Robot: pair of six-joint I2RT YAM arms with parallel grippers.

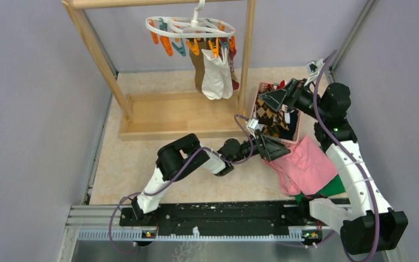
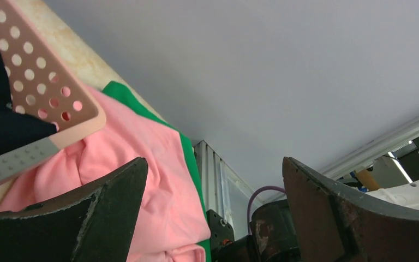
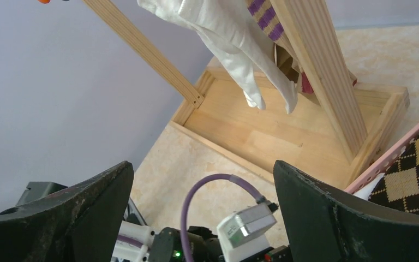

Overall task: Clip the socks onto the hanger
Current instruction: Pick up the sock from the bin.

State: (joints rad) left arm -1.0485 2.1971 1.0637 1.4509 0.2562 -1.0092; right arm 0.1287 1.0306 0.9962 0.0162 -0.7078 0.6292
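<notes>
The white ring hanger (image 1: 191, 26) with orange and teal clips hangs from the wooden rack. White socks (image 1: 216, 76) and a brown sock (image 1: 198, 68) are clipped to it; a white sock (image 3: 234, 43) and a striped sock (image 3: 264, 13) show in the right wrist view. The argyle sock (image 1: 266, 112) lies in the pink basket (image 1: 293, 139), with a navy sock (image 2: 0, 125) beside it. My left gripper (image 1: 279, 149) is open and empty at the basket's near edge, over the pink cloth. My right gripper (image 1: 265, 100) is open and empty above the basket.
The wooden rack's post (image 1: 246, 60) and base tray (image 1: 169, 117) stand just left of the basket. A large pink cloth (image 1: 305, 166) lies on a green cloth (image 1: 333, 188) at the right. The left arm's wrist camera (image 3: 245, 226) sits close below my right fingers.
</notes>
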